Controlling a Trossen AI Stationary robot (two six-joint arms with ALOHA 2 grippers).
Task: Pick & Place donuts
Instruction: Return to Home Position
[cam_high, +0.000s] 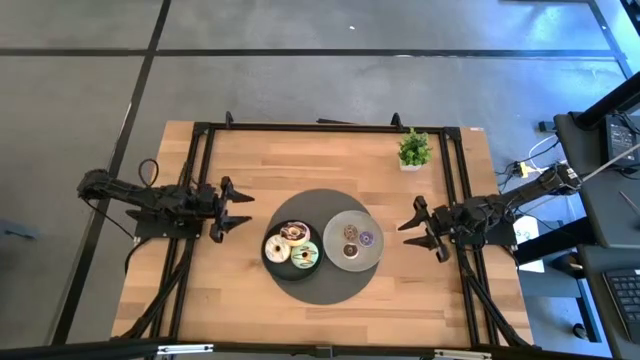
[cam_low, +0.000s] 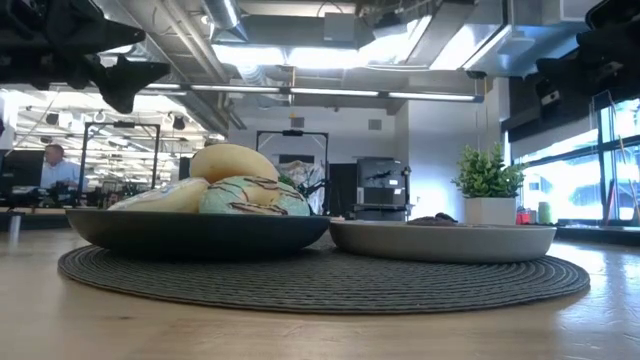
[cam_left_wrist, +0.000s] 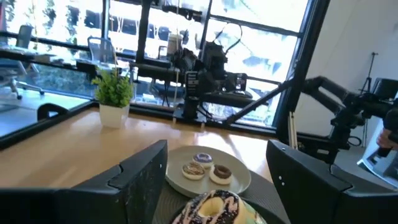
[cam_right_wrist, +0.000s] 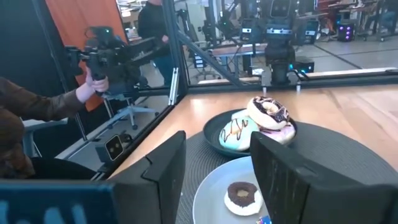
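Observation:
Three larger donuts lie piled on the dark plate (cam_high: 270, 262): a chocolate-iced one with pink drizzle, a cream one (cam_high: 277, 248) and a green-white one (cam_high: 305, 256). Three tiny donuts rest flat on the grey plate (cam_high: 372, 256): two brown (cam_high: 350, 233) and one purple. My left gripper (cam_high: 238, 209) hovers open to the left of the plates, pointing at them. My right gripper (cam_high: 408, 227) hovers open to their right. In the left wrist view the chocolate donut (cam_left_wrist: 211, 208) lies between my open fingers. In the right wrist view a tiny brown donut (cam_right_wrist: 241, 194) lies ahead.
Both plates sit on a round dark woven mat (cam_high: 318, 290) at the table's middle. A small green potted plant (cam_high: 414, 150) stands near the far right corner. A black frame (cam_high: 200, 130) borders the table. A person's hand (cam_right_wrist: 93, 79) holds a device beyond the table's near side.

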